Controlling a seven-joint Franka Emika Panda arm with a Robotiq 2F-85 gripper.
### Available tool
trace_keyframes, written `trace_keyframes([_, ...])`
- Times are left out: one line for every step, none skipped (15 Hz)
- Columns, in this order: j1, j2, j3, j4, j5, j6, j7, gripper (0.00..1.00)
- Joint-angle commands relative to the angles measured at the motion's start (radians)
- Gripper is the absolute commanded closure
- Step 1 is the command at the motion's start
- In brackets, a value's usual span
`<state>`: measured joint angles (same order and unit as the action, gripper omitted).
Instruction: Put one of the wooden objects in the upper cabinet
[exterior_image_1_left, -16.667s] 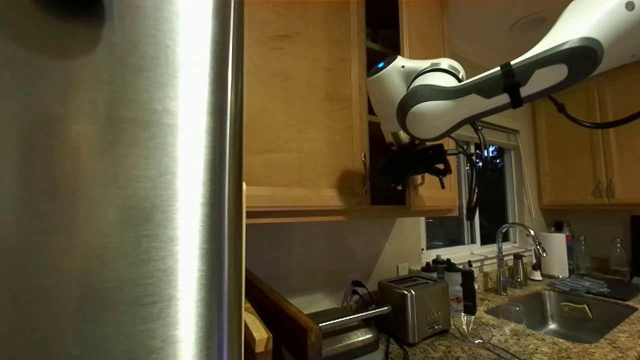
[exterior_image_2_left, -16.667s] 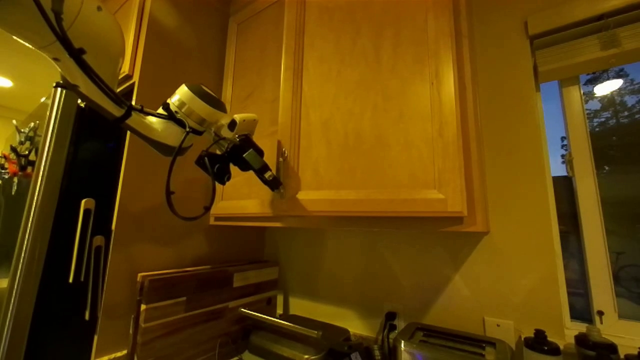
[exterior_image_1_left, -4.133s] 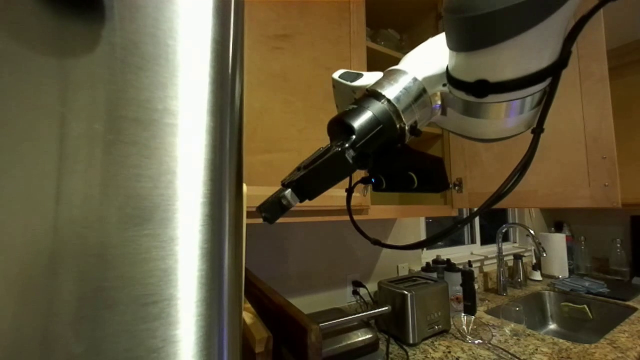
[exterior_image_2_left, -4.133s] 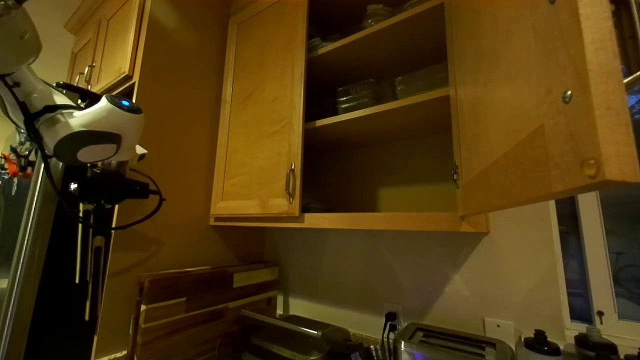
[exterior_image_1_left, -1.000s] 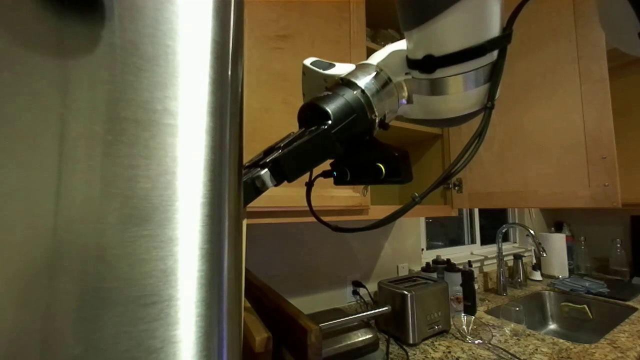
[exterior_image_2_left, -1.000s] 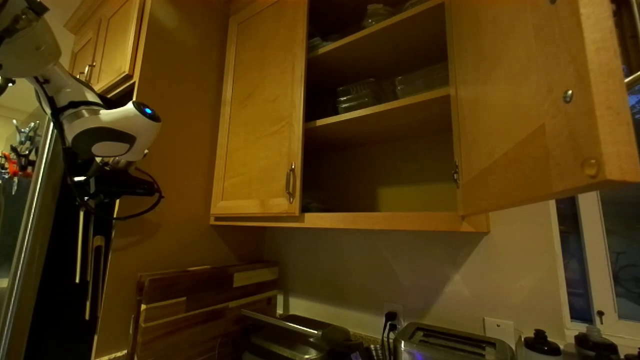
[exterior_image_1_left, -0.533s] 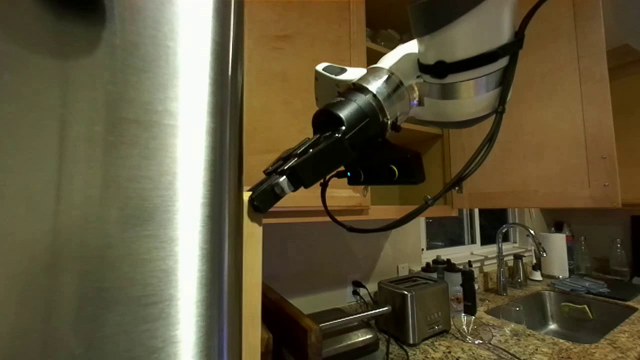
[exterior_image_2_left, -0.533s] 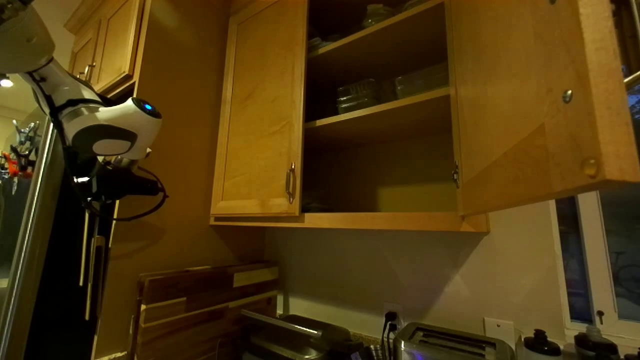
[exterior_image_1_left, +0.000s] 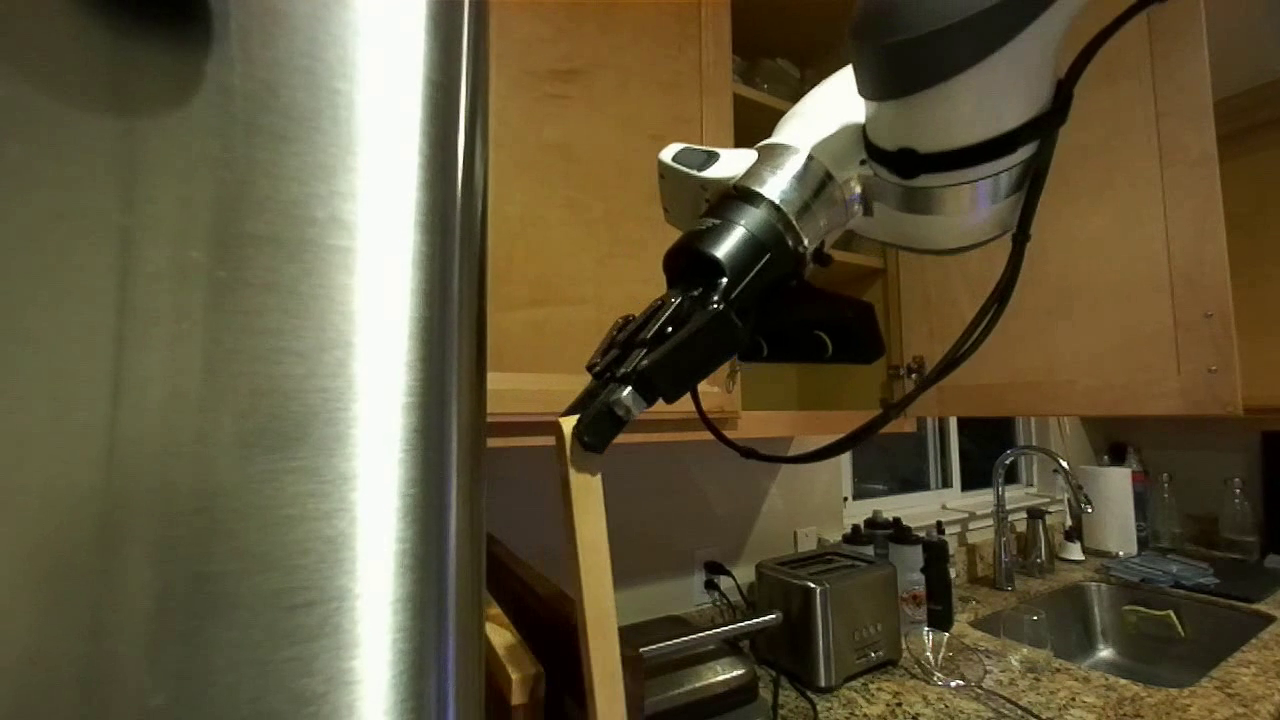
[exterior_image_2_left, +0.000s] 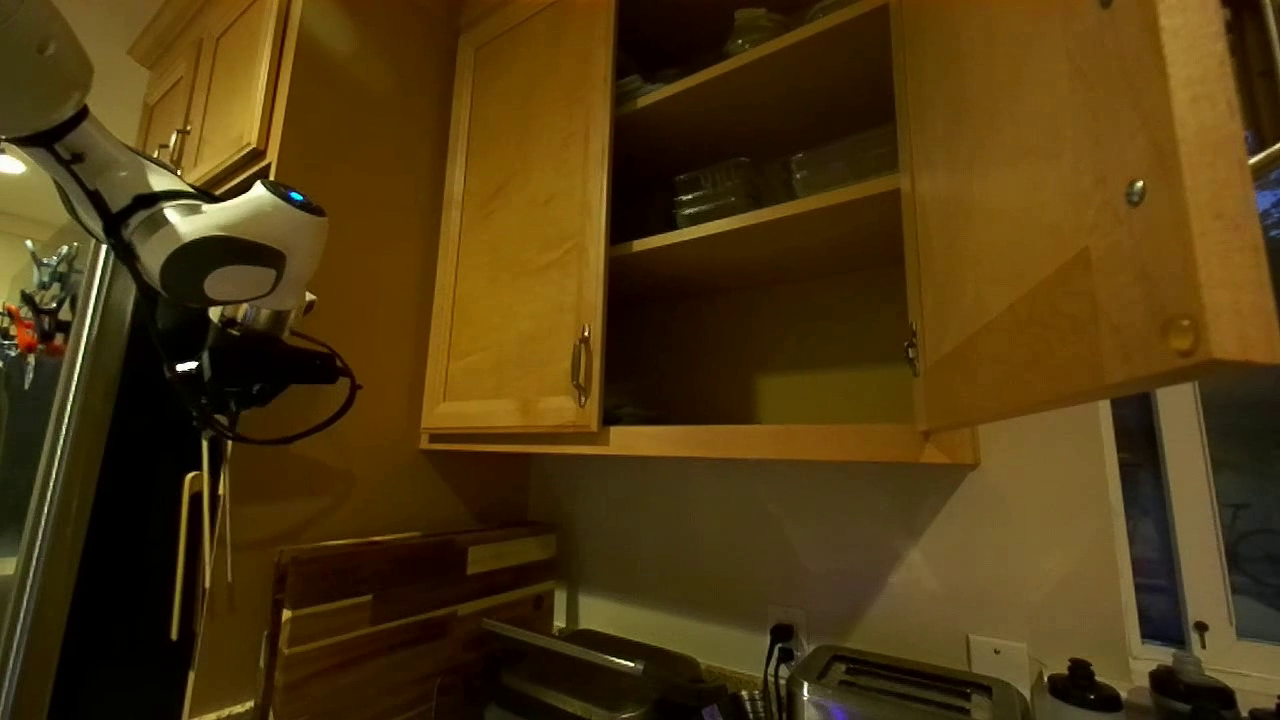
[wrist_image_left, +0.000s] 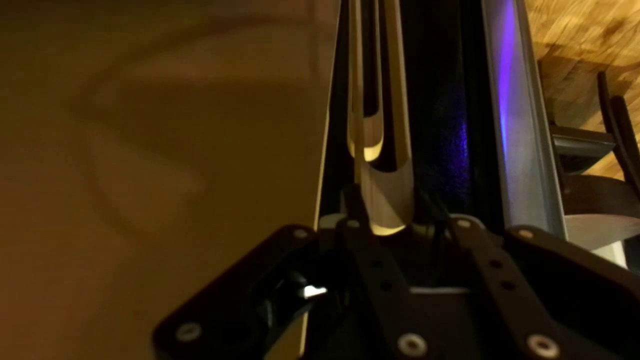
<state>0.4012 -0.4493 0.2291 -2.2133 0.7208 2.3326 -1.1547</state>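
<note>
My gripper (exterior_image_1_left: 588, 422) is shut on the bent top of a pale, U-shaped wooden object (exterior_image_1_left: 590, 560), whose long strips hang down, slightly tilted. In the wrist view the bend (wrist_image_left: 387, 197) sits between the dark fingers. A second wooden object (wrist_image_left: 371, 137) of the same shape stands lower beside it, apart from the fingers; its top (exterior_image_2_left: 190, 478) also shows in an exterior view. The upper cabinet (exterior_image_2_left: 760, 442) has its right door (exterior_image_2_left: 1040, 200) swung wide and its left door (exterior_image_2_left: 520, 250) closed. Its shelves are exposed, well away from the gripper.
A steel fridge (exterior_image_1_left: 250, 400) stands close on one side, a brown panel (exterior_image_2_left: 350, 330) on the other. Glass containers (exterior_image_2_left: 715, 190) occupy the middle shelf. Below are cutting boards (exterior_image_2_left: 420, 590), an appliance with a bar handle (exterior_image_1_left: 710, 635), a toaster (exterior_image_1_left: 830, 620) and bottles (exterior_image_1_left: 910, 580).
Since four seconds ago my gripper has taken hold of a wooden object. Over the last second it has drawn it out from behind the fridge edge. Earlier, the cabinet's right door was opened.
</note>
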Motion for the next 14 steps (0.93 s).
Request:
trace_keyframes([-0.066,-0.075,-0.009,0.017,-0.218,-0.164,0.201,0.90])
trace_keyframes([-0.070,-0.083,-0.021,0.032,-0.274,-0.215,0.242,0.90])
trace_keyframes([-0.072,-0.092,-0.035,0.054,-0.328,-0.279,0.286,0.90])
trace_keyframes([-0.075,-0.097,-0.045,0.074,-0.364,-0.333,0.315,0.90])
trace_keyframes([-0.079,-0.103,-0.056,0.096,-0.399,-0.390,0.344,0.90])
trace_keyframes([-0.082,-0.104,-0.065,0.119,-0.428,-0.442,0.367,0.90])
trace_keyframes([-0.089,-0.103,-0.071,0.142,-0.464,-0.497,0.392,0.90])
trace_keyframes([-0.091,-0.100,-0.077,0.165,-0.491,-0.548,0.408,0.90])
trace_keyframes([-0.097,-0.095,-0.074,0.186,-0.526,-0.595,0.428,0.91])
trace_keyframes([-0.098,-0.090,-0.073,0.204,-0.551,-0.633,0.438,0.91])
trace_keyframes([-0.096,-0.084,-0.071,0.218,-0.572,-0.665,0.447,0.91])
trace_keyframes([-0.094,-0.080,-0.071,0.229,-0.586,-0.694,0.452,0.91])
trace_keyframes([-0.089,-0.077,-0.072,0.236,-0.589,-0.717,0.456,0.91])
trace_keyframes([-0.085,-0.076,-0.075,0.239,-0.584,-0.733,0.455,0.91])
